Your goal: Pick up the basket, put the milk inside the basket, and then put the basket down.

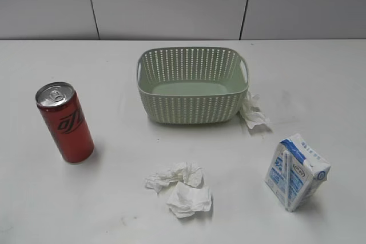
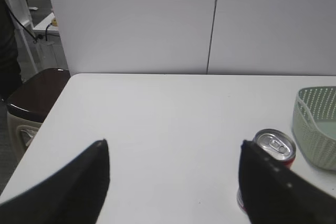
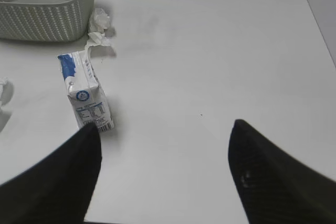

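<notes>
The pale green basket [image 1: 193, 85] stands empty at the table's middle back; its edge shows in the left wrist view [image 2: 318, 127] and the right wrist view [image 3: 47, 9]. The white and blue milk carton [image 1: 296, 171] stands at the front right, also in the right wrist view [image 3: 85, 92]. No gripper shows in the exterior view. My left gripper [image 2: 173, 148] is open and empty over bare table, left of the can. My right gripper [image 3: 165, 127] is open and empty, the carton just beyond its left finger.
A red soda can [image 1: 65, 122] stands at the left, also in the left wrist view [image 2: 270, 153]. Crumpled tissues [image 1: 180, 188] lie at the front middle. Another tissue [image 1: 251, 112] lies by the basket's right corner. A dark chair [image 2: 31, 95] stands beyond the table's left edge.
</notes>
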`<action>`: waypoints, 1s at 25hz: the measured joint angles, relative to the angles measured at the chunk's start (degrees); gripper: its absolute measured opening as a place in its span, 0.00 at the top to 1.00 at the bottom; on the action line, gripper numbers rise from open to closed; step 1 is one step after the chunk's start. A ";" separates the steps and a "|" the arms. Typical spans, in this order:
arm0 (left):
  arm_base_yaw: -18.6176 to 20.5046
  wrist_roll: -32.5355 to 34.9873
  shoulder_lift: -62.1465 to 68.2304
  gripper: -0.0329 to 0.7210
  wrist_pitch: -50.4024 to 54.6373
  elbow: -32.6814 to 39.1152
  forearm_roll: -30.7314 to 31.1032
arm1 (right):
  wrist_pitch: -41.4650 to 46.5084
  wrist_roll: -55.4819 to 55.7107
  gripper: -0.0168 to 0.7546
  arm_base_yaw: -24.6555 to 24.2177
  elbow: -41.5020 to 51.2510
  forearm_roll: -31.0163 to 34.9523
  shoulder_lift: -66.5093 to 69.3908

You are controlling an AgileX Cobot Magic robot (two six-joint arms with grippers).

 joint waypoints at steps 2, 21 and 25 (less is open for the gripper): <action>0.00 0.00 3.98 0.18 -0.41 -1.32 -0.20 | 0.00 0.06 0.24 0.00 0.00 0.00 0.00; -5.49 3.00 37.61 0.18 -5.22 -14.68 -3.06 | 0.00 0.08 0.24 0.00 0.00 0.00 0.00; -7.88 3.01 46.44 0.18 -5.17 -19.70 -3.06 | 0.00 -0.01 0.24 0.00 0.00 0.06 0.00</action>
